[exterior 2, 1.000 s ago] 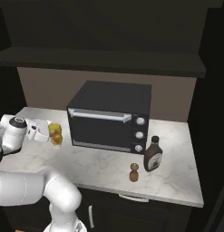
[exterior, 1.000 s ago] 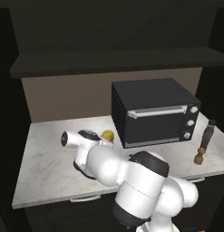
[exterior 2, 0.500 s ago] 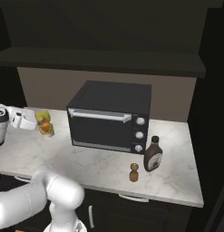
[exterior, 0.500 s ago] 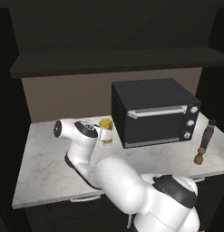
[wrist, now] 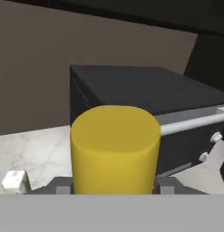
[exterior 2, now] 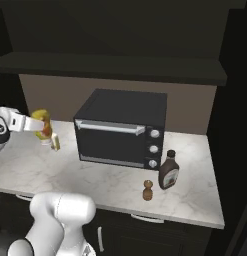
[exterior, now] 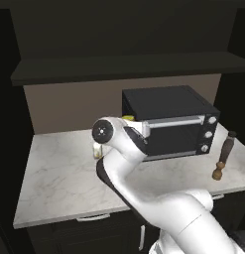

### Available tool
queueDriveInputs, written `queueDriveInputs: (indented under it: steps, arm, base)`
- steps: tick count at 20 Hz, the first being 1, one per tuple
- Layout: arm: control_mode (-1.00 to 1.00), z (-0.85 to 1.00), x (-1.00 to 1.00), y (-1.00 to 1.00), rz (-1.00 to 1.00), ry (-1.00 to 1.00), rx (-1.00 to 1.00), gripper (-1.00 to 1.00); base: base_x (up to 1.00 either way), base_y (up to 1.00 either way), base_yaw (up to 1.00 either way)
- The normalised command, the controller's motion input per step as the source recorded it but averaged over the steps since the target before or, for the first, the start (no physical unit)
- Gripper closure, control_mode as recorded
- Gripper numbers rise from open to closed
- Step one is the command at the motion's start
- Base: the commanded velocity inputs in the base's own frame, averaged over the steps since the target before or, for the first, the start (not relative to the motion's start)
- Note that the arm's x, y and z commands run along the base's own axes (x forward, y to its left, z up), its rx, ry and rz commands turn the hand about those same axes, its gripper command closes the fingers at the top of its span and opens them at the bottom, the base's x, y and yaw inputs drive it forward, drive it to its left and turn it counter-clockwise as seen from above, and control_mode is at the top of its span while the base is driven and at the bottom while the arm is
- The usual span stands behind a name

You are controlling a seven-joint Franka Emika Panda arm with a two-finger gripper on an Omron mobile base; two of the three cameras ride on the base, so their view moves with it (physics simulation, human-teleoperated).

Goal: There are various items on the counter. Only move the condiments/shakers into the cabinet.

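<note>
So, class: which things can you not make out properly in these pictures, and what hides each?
- Yellow squeeze bottle: its lower body is cut off by the bottom edge in the hand view; the arm hides most of it in the left base view.
- End effector: fingertips barely show beside the bottle.
- Small white-and-yellow packet: too small to identify.

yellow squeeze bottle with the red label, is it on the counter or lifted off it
Lifted. In the right base view the yellow squeeze bottle hangs in the gripper, above the white-grey marbled stone counter, left of the black boxy toaster oven.
</note>
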Motion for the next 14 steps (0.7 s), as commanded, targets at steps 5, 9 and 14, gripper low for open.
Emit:
queueDriveInputs:
  steps: [5,9,14]
  arm:
    - [-1.00,1.00,-0.24,0.00,0.35,0.09,0.12,1.00]
    - [-1.00,1.00,-0.23,0.02,0.29,0.02,0.10,1.00]
    - [-1.00,1.00,-0.29,0.20,0.18,-0.02,0.10,1.00]
  base:
    - [0.00,0.00,0.00]
    - [0.00,0.00,0.00]
    - [0.00,0.00,0.00]
